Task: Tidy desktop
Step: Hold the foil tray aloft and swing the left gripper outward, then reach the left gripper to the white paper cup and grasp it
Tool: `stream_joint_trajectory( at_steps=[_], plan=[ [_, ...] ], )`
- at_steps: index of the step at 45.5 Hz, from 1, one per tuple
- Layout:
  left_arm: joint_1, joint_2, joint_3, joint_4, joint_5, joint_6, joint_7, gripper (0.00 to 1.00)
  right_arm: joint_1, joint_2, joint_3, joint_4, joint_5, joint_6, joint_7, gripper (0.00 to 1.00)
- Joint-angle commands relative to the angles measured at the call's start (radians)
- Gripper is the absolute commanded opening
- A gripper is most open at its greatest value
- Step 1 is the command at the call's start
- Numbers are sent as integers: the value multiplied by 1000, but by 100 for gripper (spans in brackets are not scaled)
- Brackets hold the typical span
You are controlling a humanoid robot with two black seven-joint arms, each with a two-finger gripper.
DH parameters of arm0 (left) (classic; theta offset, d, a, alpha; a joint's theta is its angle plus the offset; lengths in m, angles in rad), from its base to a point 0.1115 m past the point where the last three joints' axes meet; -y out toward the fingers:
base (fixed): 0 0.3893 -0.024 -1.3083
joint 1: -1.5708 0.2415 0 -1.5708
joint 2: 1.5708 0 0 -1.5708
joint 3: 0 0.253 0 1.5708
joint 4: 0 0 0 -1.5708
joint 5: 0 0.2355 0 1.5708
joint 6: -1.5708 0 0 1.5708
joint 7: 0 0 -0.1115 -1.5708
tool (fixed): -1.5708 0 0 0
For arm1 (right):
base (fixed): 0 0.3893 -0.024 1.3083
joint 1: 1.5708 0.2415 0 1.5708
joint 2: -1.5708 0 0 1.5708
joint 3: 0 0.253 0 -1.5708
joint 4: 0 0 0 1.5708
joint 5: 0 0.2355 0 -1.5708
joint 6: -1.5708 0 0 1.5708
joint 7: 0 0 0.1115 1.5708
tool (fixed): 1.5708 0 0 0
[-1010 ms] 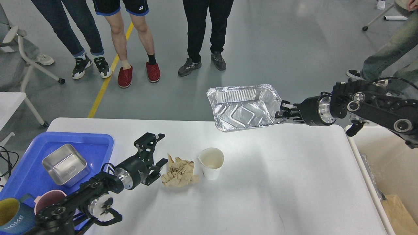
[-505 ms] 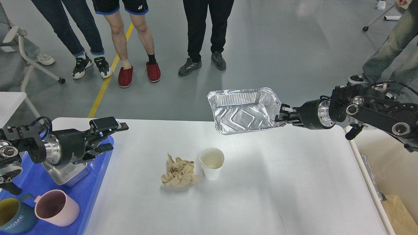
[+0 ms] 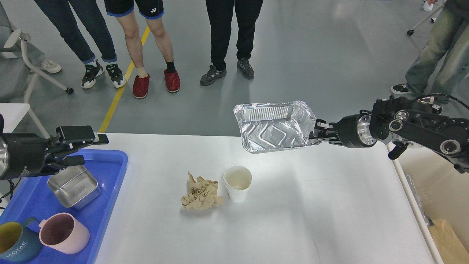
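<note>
- Holding the foil tray (image 3: 274,126) in the air, our right gripper (image 3: 318,134) is clamped on its right rim, pinching the thin edge because that is the only part narrow enough to grip; the tray hangs above the far edge of the desktop (image 3: 300,205).
- We judge the tray is lifted clear so it can travel right, toward the beige bin (image 3: 445,198) just beside the desktop's right edge, without dragging over anything.
- Our left gripper (image 3: 82,149) hovers over the far part of the blue tray (image 3: 110,172) at the left, fingers apart and holding nothing, above the steel tin (image 3: 74,186).
- The tin, a pink mug (image 3: 64,233) and a blue mug (image 3: 14,244) sit in the blue tray, apparently the place for keepers.
- Near the desktop's middle lie a crumpled brown paper (image 3: 201,192) and a white paper cup (image 3: 237,182), upright, just beside each other; we take these for rubbish not yet cleared.
</note>
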Motion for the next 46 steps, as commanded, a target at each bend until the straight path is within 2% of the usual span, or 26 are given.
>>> stream_joint_trajectory(
  at_steps=[1, 8, 15, 23, 29, 37, 46],
  plan=[
    [-4, 17, -1, -14, 8, -7, 0, 96, 0, 2, 0, 1, 0, 1, 0, 0],
    [-6, -25, -3, -11, 9, 18, 0, 96, 0, 3, 0, -1, 0, -1, 0, 0],
    [-11, -179, 0, 32, 9, 75, 8, 96, -3, 3, 0, -1, 0, -1, 0, 0],
    [-9, -420, 3, 152, 8, 105, 97, 96, -6, 3, 0, 1, 0, -1, 0, 0],
    [-6, -578, 32, 222, 8, 133, 140, 95, -6, 2, 1, 1, 0, -1, 0, 0],
    [0, -779, 68, 346, 6, 171, 145, 95, -11, 3, 1, 1, 0, -1, 0, 0],
    [12, -945, 108, 472, 3, 182, 143, 95, -18, 2, 1, 2, 0, -6, 0, 0]
  ],
)
